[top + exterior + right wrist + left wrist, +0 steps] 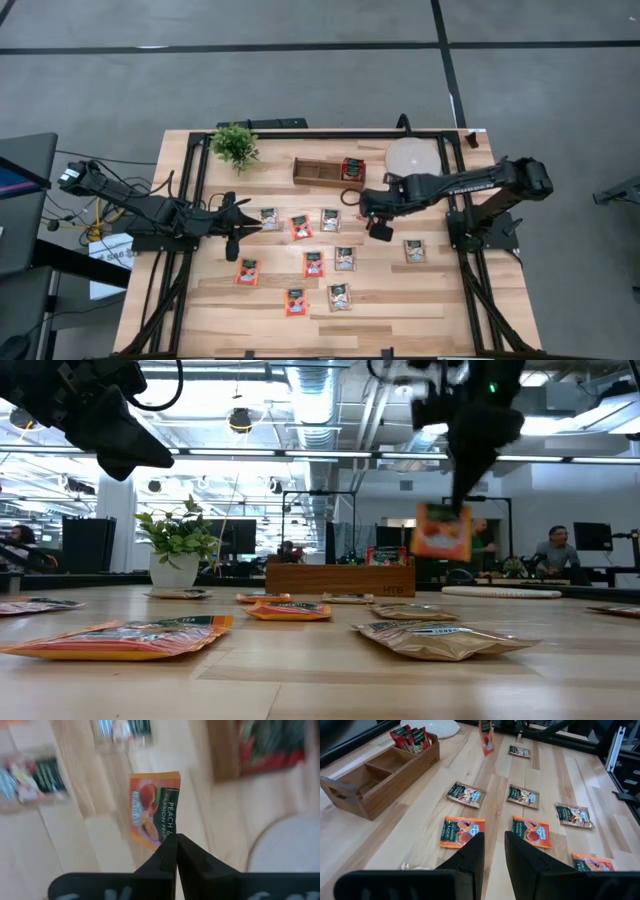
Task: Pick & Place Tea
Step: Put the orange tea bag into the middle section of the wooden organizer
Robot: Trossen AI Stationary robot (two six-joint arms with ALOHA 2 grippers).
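Pale plank table (400,310) before a bright workshop; right hand (175,842) pinching an orange sachet (152,807), left hand (492,852) slightly parted, empty.

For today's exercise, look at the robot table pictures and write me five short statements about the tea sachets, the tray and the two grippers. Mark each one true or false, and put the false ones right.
1. The right gripper pinches an orange sachet clear of the table. True.
2. The wooden tray holds no sachets. False: red sachets stand in one end compartment; the other two look empty.
3. The left gripper grips a sachet. False: nothing is between its parted fingers.
4. Several sachets lie flat on the table, some orange, some pale. True.
5. The potted plant stands inside the tray. False: it stands on the table, apart from the tray.
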